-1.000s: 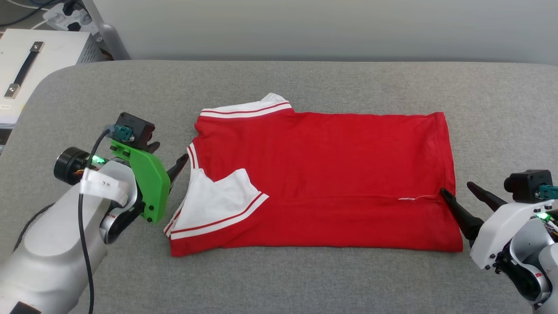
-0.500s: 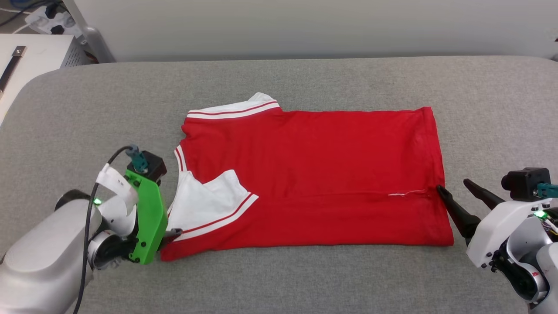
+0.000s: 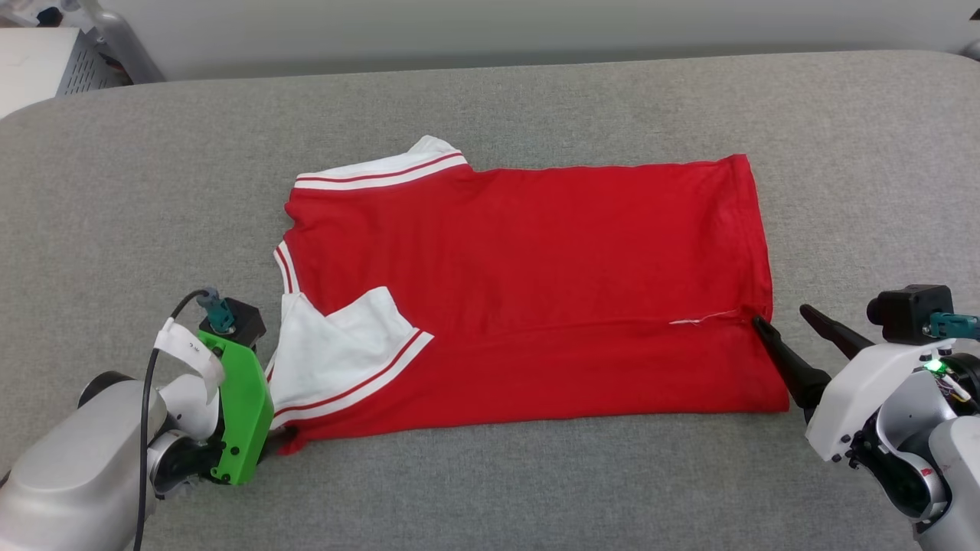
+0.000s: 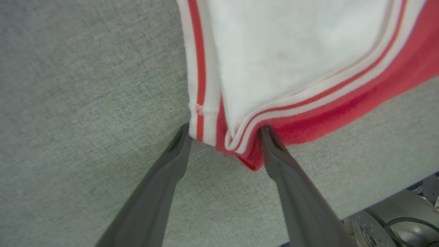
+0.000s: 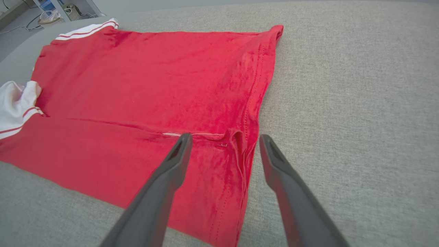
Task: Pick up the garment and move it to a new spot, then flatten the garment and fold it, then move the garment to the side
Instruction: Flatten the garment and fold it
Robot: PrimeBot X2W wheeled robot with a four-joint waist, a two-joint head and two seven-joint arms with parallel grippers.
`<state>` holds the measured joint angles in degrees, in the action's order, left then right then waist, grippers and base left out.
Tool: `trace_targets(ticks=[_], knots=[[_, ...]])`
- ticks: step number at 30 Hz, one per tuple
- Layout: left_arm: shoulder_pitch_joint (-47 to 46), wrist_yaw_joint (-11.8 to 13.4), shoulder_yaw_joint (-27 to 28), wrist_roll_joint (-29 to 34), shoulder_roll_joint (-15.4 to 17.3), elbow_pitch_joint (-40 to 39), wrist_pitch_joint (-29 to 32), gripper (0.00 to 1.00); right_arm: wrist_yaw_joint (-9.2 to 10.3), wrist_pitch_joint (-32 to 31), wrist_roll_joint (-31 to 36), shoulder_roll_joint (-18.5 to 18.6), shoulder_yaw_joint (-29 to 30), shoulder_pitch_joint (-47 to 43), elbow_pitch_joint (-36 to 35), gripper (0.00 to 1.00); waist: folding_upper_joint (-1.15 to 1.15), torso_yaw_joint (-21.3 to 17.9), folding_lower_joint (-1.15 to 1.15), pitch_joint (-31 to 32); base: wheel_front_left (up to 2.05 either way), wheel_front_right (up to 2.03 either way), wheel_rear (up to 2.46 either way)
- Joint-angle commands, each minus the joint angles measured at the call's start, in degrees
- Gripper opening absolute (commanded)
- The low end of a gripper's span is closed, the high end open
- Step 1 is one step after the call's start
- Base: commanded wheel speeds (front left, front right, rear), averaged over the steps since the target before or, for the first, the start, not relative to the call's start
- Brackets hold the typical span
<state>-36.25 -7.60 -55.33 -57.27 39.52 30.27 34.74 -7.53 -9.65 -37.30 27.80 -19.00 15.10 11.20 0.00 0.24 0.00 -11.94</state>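
Red shirt [image 3: 536, 291], folded lengthwise, white striped sleeve [image 3: 337, 344] at lower left. Grey cushion [image 3: 536, 490] stretches wide on every side. Left gripper [image 4: 224, 127] gapes astride the lower-left corner, right gripper [image 3: 781, 314] astride the right hem.

Red garment [image 3: 536, 291] w/ white striped-trim sleeves lies flat, part-folded, lengthwise across grey padded surface [image 3: 536, 99]

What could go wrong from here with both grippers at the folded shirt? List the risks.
1. The open left gripper straddles the bunched corner of the garment; closing may catch only the white sleeve layer, pulling the fold apart.
2. The open right gripper has one finger over the hem, one over the grey surface; it might pinch a thin edge and slip.
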Motion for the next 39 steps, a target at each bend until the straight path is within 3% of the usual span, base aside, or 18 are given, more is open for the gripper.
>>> trace_targets(ticks=[1,2,3,4,5,12,16,21,28,39], knots=[[1.63,0.16,-1.43,-0.41,-1.82,1.72,-0.52,1.0,0.04,-0.1,0.24,0.06,-0.16,0.86,-0.06,1.0,0.0,-0.28,0.0,-0.21,0.0,0.0,0.0],[1.73,0.15,-1.81,-0.51,-1.99,1.93,-0.67,1.0,0.04,-0.18,0.16,0.24,-0.13,0.94,-0.07,1.0,0.0,-0.28,0.0,-0.16,0.0,0.0,0.0],[1.78,0.14,-2.38,-0.68,-2.11,1.81,-0.98,0.45,0.04,-0.25,0.17,0.52,-0.04,1.04,-0.11,1.0,0.0,-0.24,0.0,-0.05,0.0,0.0,0.0],[1.78,0.14,-2.76,-0.87,-2.18,1.67,-1.37,0.16,0.04,-0.31,0.27,0.83,-0.03,1.1,-0.25,1.0,0.0,-0.14,0.0,0.11,0.0,0.0,0.0],[1.83,0.13,-3.26,-1.2,-2.11,1.47,-1.69,0.0,0.04,-0.49,0.31,1.26,-0.07,1.13,-0.53,1.0,0.0,0.0,0.0,0.38,0.0,0.0,0.0],[0.63,0.12,-4.52,-2.39,-0.14,-1.24,-6.23,0.0,0.04,-6.35,-0.1,6.6,0.12,1.79,-4.37,1.0,0.0,1.06,0.0,2.27,0.0,0.0,0.0],[-0.26,0.12,-5.24,-1.94,1.68,-3.68,-8.76,0.0,0.04,-17.07,-3.8,12.83,-0.9,2.29,-9.59,1.0,0.0,1.9,0.0,3.17,0.0,0.0,0.0],[-0.7,0.12,-5.79,-1.44,2.97,-6.66,-10.26,0.0,0.04,-27.62,-7.08,16.53,-1.57,3.04,-12.74,1.0,0.0,2.7,0.0,3.21,0.0,0.0,0.0],[-2.14,0.12,-6.33,0.09,3.16,-9.52,-10.86,0.0,0.04,-35.02,-7.94,15.65,-3.31,3.81,-11.24,1.0,0.0,4.2,0.0,1.79,0.0,0.0,0.0],[-4.49,0.41,-6.77,2.54,2.27,-11.09,-11.69,0.0,0.04,-33.96,-5.86,10.13,-8.07,5.77,-0.45,1.0,0.0,5.55,0.0,-1.37,0.0,0.0,0.0]])
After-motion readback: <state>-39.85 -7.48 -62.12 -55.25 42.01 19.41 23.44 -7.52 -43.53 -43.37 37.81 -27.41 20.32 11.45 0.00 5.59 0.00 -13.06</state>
